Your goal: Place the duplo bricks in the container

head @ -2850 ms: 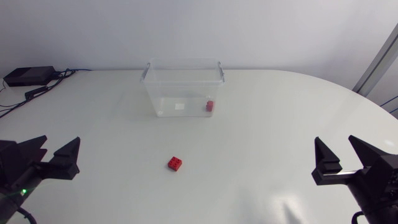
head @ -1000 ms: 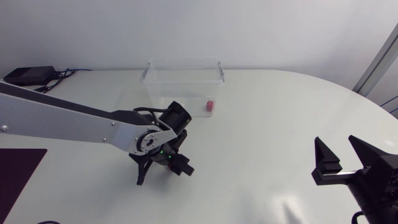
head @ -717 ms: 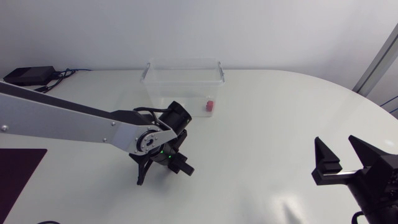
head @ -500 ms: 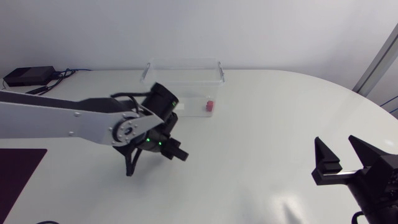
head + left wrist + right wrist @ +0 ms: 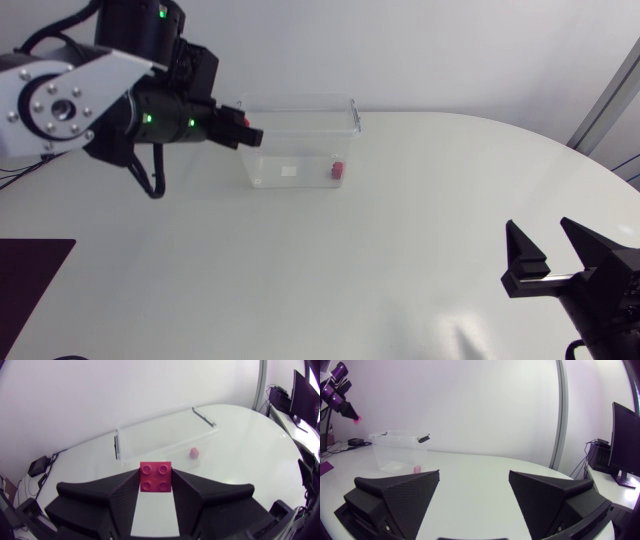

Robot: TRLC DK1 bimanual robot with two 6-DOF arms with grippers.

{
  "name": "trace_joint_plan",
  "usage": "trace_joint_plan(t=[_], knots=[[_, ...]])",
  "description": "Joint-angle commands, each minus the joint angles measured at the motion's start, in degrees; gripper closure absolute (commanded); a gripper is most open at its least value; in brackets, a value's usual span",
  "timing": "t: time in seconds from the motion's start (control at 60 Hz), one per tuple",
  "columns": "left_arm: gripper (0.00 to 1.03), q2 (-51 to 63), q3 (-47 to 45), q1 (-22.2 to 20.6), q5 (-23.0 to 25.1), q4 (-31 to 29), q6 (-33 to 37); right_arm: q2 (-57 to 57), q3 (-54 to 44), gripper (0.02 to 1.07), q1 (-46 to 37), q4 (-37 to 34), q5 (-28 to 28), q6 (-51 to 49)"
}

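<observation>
Desk (image 5: 420, 220): we see a white top with a rounded far edge, plain and faintly glossy.
Dark mat (image 5: 30, 285): we make out a flat, dark rectangle lying on the desk at its near left edge.
Black box (image 5: 37, 466): a small, low box at the desk's far left corner, well apart from the mat.
Cables (image 5: 45, 478): thin black leads beside the box; we cannot tell where they end.

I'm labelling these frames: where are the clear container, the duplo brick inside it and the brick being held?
clear container (image 5: 300, 150), head view, on its front wall.
inside duplo brick (image 5: 337, 170), head view, on its visible side.
held duplo brick (image 5: 155, 477), left wrist view, on its studded face.
</observation>
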Motion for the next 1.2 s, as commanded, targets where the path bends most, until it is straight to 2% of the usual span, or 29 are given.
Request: trace_joint_plan(t=[0.0, 0.217, 0.283, 0.317, 0.333, 0.367, 0.383, 0.4, 0.467, 0.567, 0.783, 1.017, 1.133, 1.167, 1.183], knots=[[0.76, 3.08, 5.24, 0.92, -0.39, 0.27, 1.36, -0.36, -1.17, 0.07, -0.52, 0.6, -0.19, -0.38], [0.75, 6.86, 7.96, 1.27, -0.39, 1.59, 2.5, -0.36, -1.17, 0.07, -0.52, 0.6, -0.19, -0.38], [0.75, 10.03, 11.56, 1.53, -0.39, 2.64, 3.82, -0.36, -1.17, 0.07, -0.52, 0.6, -0.19, -0.38], [0.72, 13.81, 16.57, 2.41, -0.39, 3.44, 3.91, -0.36, -1.17, 0.07, -0.52, 0.6, -0.19, -0.38], [0.65, 15.56, 18.33, 2.76, -0.48, 3.44, 3.73, -0.36, -1.17, 0.07, -0.52, 0.6, -0.19, -0.38], [0.34, 19.43, 23.69, 3.2, -0.65, 2.12, 3.56, -0.36, -1.17, 0.07, -0.52, 0.6, -0.19, -0.38], [0.08, 22.16, 26.86, 3.29, -1.01, 0.53, 3.56, -0.36, -1.17, 0.07, -0.52, 0.6, -0.19, -0.38], [0.0, 23.47, 28.79, 3.47, -1.27, -0.43, 3.56, -0.36, -1.17, 0.07, -0.52, 0.6, -0.19, -0.38], [0.03, 27.34, 34.42, 3.91, -1.8, -2.98, 3.56, -0.36, -1.17, 0.07, -0.52, 0.6, -0.19, -0.38], [0.03, 26.2, 32.39, 3.73, -1.88, -2.63, 3.56, -0.36, -1.17, 0.07, -0.52, 0.6, -0.19, -0.38], [0.03, 15.3, 20.7, 4.96, -1.88, 0.27, 3.47, -0.36, -1.17, 0.07, -0.52, 0.6, -0.19, -0.38], [0.03, -0.78, 9.89, 8.57, -1.53, 1.15, 4.26, -0.36, -1.17, 0.07, -0.52, 0.6, -0.19, -0.38], [0.03, -8.43, 2.95, 10.32, 1.1, 2.03, 4.26, -0.36, -1.17, 0.07, -0.52, 0.6, -0.19, -0.38], [0.03, -10.8, 0.49, 10.76, 2.42, 2.38, 4.26, -0.36, -1.17, 0.07, -0.52, 0.6, -0.19, -0.38], [0.03, -13.53, -2.06, 11.47, 4.62, 2.73, 4.35, -0.36, -1.17, 0.07, -0.52, 0.6, -0.19, -0.38]])
